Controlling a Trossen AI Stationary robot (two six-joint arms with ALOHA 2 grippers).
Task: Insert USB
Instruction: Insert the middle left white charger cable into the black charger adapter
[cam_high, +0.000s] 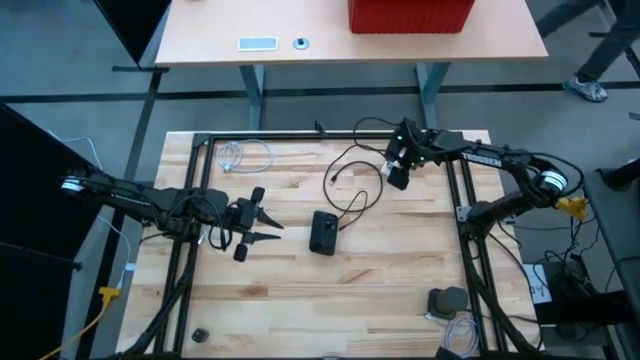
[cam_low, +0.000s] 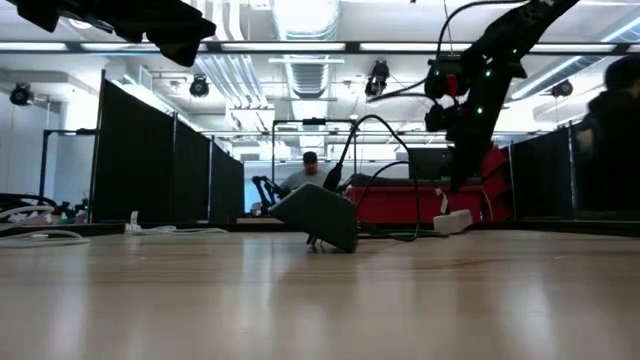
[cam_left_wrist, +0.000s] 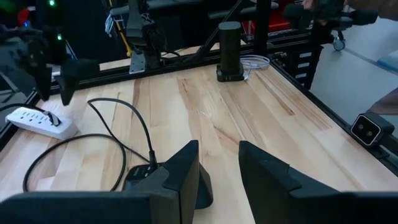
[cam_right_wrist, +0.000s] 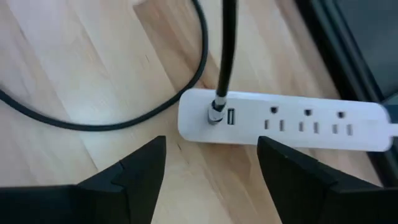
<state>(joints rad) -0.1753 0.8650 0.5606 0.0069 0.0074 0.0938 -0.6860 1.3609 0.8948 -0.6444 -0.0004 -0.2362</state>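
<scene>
A white power strip (cam_right_wrist: 292, 121) lies on the wooden table at the far right, also seen in the left wrist view (cam_left_wrist: 38, 120). A black cable's USB plug (cam_right_wrist: 216, 115) sticks into a port at the strip's end, beside a free port. The cable (cam_high: 350, 175) loops across the table to a black box (cam_high: 323, 232). My right gripper (cam_right_wrist: 211, 155) hovers open above the strip's plug end, touching nothing. My left gripper (cam_high: 270, 225) hangs open over the table's left middle, near the black box (cam_left_wrist: 146, 177), with nothing between its fingers.
A coiled white cable (cam_high: 240, 155) lies at the far left. A dark cylinder (cam_high: 448, 300) and another white cable (cam_high: 460, 330) sit at the near right. Black frame rails (cam_high: 460, 200) run along the table's sides. Bare wood lies in the near middle.
</scene>
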